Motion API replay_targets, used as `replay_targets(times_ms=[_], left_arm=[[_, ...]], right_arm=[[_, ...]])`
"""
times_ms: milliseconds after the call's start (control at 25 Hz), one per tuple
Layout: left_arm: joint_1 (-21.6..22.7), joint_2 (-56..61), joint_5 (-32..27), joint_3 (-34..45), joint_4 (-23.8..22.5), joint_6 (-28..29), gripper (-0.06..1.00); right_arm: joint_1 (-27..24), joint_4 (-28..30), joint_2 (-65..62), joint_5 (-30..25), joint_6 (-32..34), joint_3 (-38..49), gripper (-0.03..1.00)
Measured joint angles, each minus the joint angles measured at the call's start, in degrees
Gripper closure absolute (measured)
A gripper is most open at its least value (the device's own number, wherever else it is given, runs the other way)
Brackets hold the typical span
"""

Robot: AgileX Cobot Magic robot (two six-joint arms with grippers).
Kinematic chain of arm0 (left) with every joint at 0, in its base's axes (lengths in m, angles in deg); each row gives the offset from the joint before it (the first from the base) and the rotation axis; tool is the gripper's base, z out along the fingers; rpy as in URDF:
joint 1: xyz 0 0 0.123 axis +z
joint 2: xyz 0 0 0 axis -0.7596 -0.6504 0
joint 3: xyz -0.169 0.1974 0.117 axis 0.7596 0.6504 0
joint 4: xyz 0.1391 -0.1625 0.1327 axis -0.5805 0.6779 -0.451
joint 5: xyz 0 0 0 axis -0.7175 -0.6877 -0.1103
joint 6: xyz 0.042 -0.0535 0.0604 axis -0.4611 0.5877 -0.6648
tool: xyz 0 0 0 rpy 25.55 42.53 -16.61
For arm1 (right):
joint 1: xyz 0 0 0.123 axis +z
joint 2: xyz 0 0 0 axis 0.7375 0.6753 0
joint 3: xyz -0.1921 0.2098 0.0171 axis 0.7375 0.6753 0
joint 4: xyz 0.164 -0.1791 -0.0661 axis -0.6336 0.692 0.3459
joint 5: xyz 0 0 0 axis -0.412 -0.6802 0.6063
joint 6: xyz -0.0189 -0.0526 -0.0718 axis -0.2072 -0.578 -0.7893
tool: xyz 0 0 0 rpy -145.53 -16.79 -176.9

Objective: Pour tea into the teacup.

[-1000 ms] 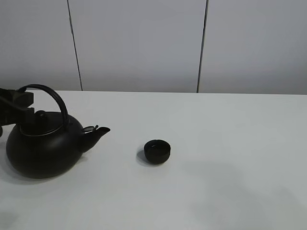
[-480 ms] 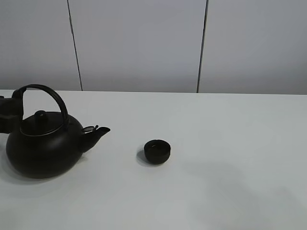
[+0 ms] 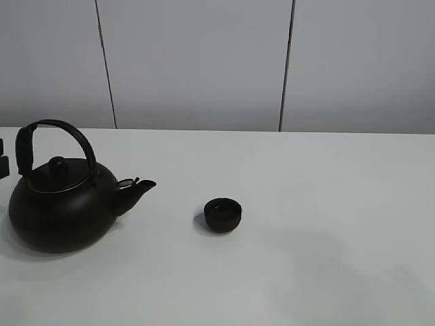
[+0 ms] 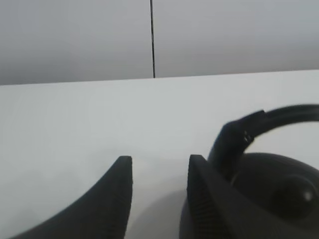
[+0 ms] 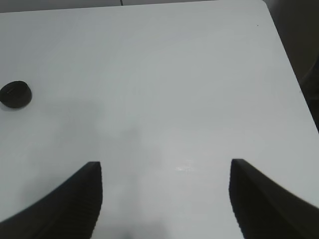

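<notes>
The cup (image 3: 223,214) stands upright on the white table (image 3: 326,224), mouth up, a little left of the middle of the exterior view. It is round and low, so it has no long axis and faces no particular way. In the right wrist view the cup (image 5: 15,94) shows small and far off, well apart from the right gripper (image 5: 165,191), whose jaws stand wide over bare table with nothing between them.

To the cup's left sits the kettle (image 3: 61,204), upright, lid on, its handle (image 3: 64,132) arched over the top. Its spout (image 3: 139,187) points right, toward the cup, with a clear stretch of table between the two. The kettle's long line runs left to right, from the handle's rear foot to the spout.

A second ago the left gripper was at the rear of the handle; it has since drawn back, and only a sliver of the left gripper (image 3: 3,157) shows at the left edge of the exterior view, clear of the handle. In the left wrist view the left gripper (image 4: 160,174) has its jaws narrowly parted and empty, the kettle (image 4: 271,191) just beside one finger (image 4: 209,204)
</notes>
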Motion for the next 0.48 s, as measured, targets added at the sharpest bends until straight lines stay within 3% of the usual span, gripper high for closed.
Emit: replay_targets(times_ms=[280, 480], left_arm=[[3.6, 4.0, -0.9, -6.2, -3.3, 0.3, 0.67], [3.6, 10.9, -14.0, -12.3, -7.5, 5.9, 0.67]], right_arm=[[0.0, 0.0, 0.0, 0.0, 0.0, 0.0, 0.47], [0.0, 0.0, 0.0, 0.0, 0.0, 0.0, 0.47]])
